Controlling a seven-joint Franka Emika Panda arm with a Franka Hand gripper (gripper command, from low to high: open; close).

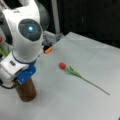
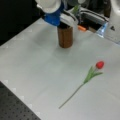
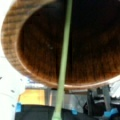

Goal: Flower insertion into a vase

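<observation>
The brown wooden vase [image 1: 26, 91] [image 2: 65, 36] stands upright on the grey table. My gripper [image 2: 64, 22] hangs right over its mouth, and in a front view the white wrist and a blue part [image 1: 26, 73] hide the fingers. In the wrist view a green flower stem [image 3: 63, 55] runs from the bottom edge down into the dark inside of the vase [image 3: 12, 35]. Green leaves [image 2: 75, 8] show just above the gripper. A red bud [image 1: 0, 38] shows at a front view's left edge. Another red flower [image 1: 62, 65] [image 2: 99, 65] lies flat on the table, apart from the vase.
A small orange object [image 1: 48, 50] [image 2: 81, 28] lies behind the vase near metal hardware [image 2: 92, 17]. The lying flower's thin stem [image 1: 96, 86] stretches toward the table edge. A dark perforated board [image 2: 15, 107] borders the table at a front view's bottom left.
</observation>
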